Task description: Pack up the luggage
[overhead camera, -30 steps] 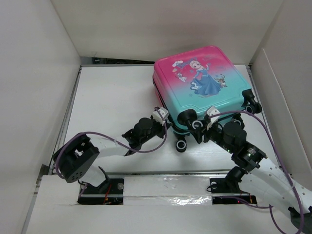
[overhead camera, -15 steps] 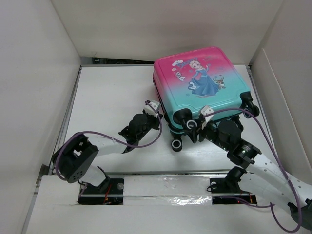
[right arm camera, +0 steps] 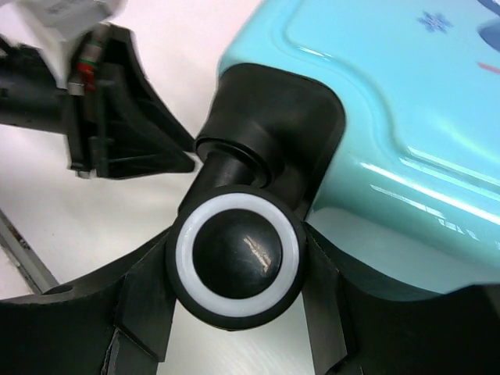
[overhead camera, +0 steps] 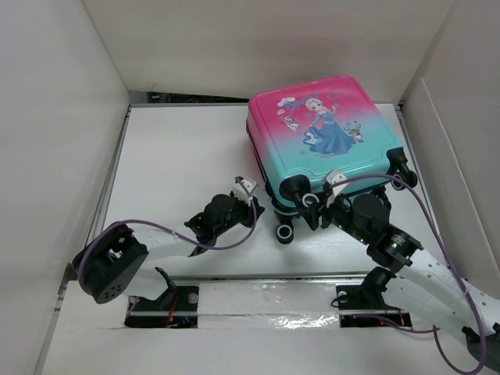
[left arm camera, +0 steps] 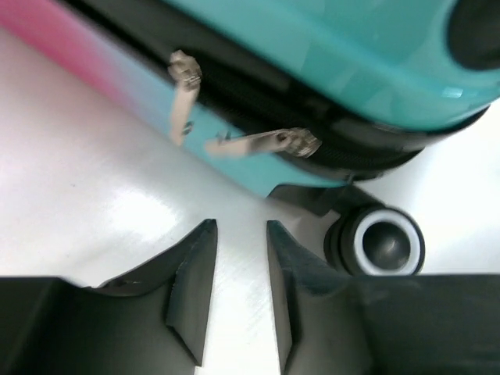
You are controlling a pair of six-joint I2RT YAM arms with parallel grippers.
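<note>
Closed luggage [overhead camera: 328, 141] lay far right on the desk [overhead camera: 180, 148]. Right end effector [overhead camera: 322, 205] clamped a wheel [right arm camera: 238, 262]; left end effector [left arm camera: 238, 234], narrowly parted and empty, faced the zipper pulls [left arm camera: 258, 143], likely its next grasp

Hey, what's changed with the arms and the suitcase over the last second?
The left gripper has drawn back a little from the zipper side of the luggage and now stands slightly open, holding nothing. The right gripper stays clamped on the wheel; the luggage has barely shifted.
</note>
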